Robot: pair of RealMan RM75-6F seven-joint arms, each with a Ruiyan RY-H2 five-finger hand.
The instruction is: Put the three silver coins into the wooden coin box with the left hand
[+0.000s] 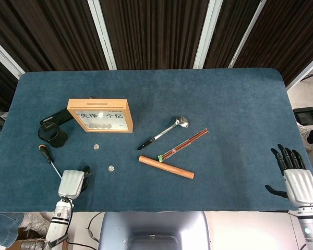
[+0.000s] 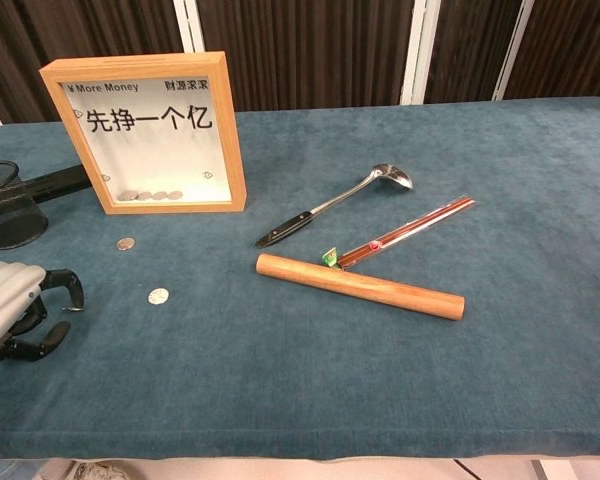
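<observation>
Left hand (image 2: 10, 310) low at near-left table edge, fingers curled in — can't tell if a coin sits between fingertips. Two silver coins on the cloth: near coin (image 2: 159, 295) just right of the hand, far coin (image 2: 127, 243) just in front of wooden coin box (image 2: 150, 130), upright, coins visible inside. Right hand (image 1: 297, 177) spread, empty, far right edge.

Each hand, the left hand (image 1: 72, 183) and the right hand (image 1: 299, 185), had a ribbed, silver-grey back shell and black jointed fingers (image 1: 287, 155). Below them, pale grey wrists carried dark markings and a small green light.
</observation>
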